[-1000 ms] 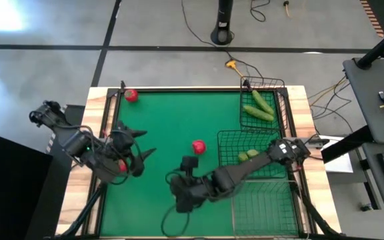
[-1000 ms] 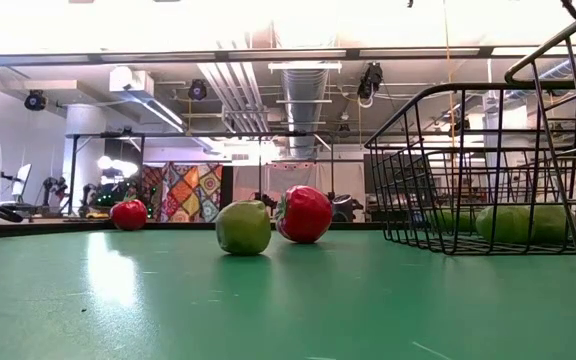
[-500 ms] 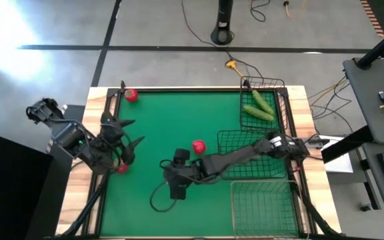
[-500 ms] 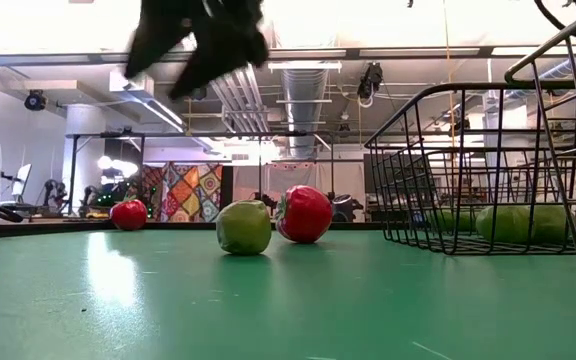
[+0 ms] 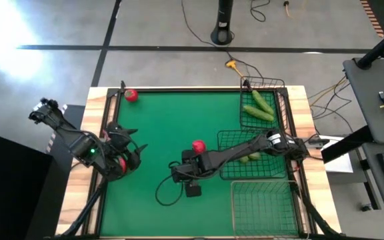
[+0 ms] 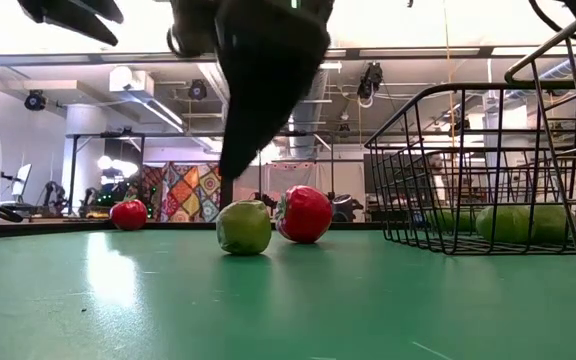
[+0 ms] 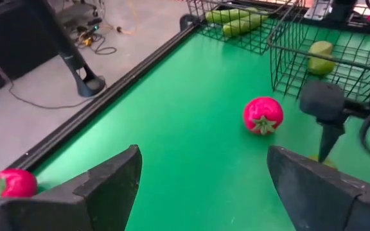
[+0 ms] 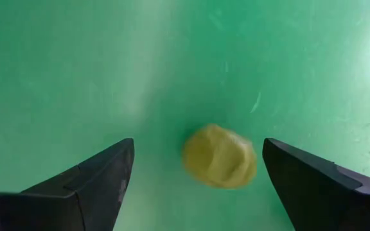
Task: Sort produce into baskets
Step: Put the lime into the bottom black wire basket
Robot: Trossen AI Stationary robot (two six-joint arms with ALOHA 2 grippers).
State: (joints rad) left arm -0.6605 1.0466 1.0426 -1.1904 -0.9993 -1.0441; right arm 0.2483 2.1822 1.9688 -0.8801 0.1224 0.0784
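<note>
A small yellow-green fruit (image 8: 220, 156) lies on the green table (image 5: 159, 127), left of a red fruit (image 6: 303, 213) at the table's middle (image 5: 198, 146). My right gripper (image 8: 199, 146) hangs open just above the yellow-green fruit, one finger on each side and clear of it. In the low view a dark finger (image 6: 258, 90) points down over that fruit (image 6: 243, 227). My left gripper (image 7: 203, 153) stands open and empty near the left edge (image 5: 129, 157). Another red fruit (image 5: 131, 95) rests in the far left corner.
A narrow dark basket (image 5: 265, 87) at the far right holds two cucumbers (image 5: 259, 107). Nearer, a larger dark basket (image 5: 229, 143) holds yellow-green fruits (image 5: 249, 158). A pale wire basket (image 5: 262, 207) stands at the near right. A raised rail (image 7: 108, 96) edges the table.
My right gripper has come down from above and moved toward the far edge, ending over the yellow-green fruit, with its fingers tipped more steeply down. My left gripper has sunk a little by the left edge. The fruits have not moved.
</note>
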